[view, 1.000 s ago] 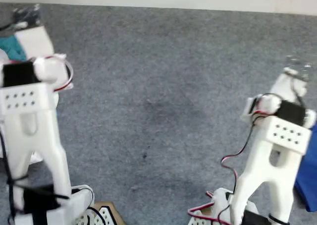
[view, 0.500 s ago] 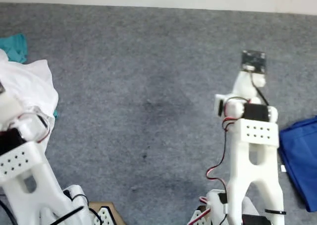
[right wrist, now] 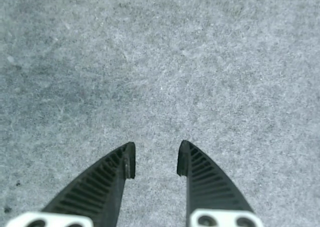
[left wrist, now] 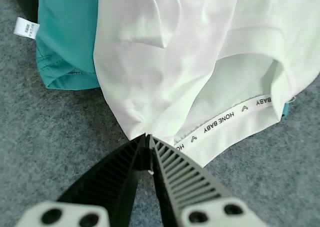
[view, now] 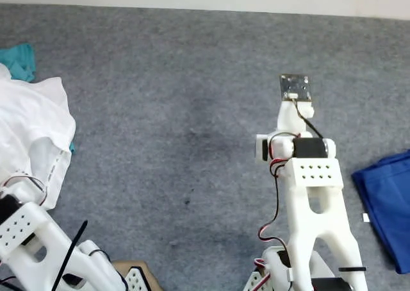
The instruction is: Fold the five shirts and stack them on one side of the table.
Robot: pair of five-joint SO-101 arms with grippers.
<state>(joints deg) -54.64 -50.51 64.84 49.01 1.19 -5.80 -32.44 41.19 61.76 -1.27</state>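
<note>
Shirts lie at both ends of the flat grey fuzzy bench. A soft, crumpled white cloth shirt sits at the left edge, on top of a teal cloth shirt that peeks out at its far side. A smooth dark blue cloth shirt lies at the right edge, well apart from the other two.

The left end effector has its two black ridged jaws pressed together. They hang empty over a corner of the white shirt's edge, just beside the neck band (the strip with small print on it). From that corner the white shirt spreads away from the arm. Its long side runs along the left edge of the bench, from near to far. The left arm is much the nearer one to it.

The right end effector hangs over bare grey fuzz with its jaws spread and nothing between them. The blue shirt lies off to its right side.

I think the white shirt is about to be pulled out flat onto the open middle, so folding has not begun. The cloth looks thin and floppy, so it may bunch up or slip out of a small pinch.
</note>
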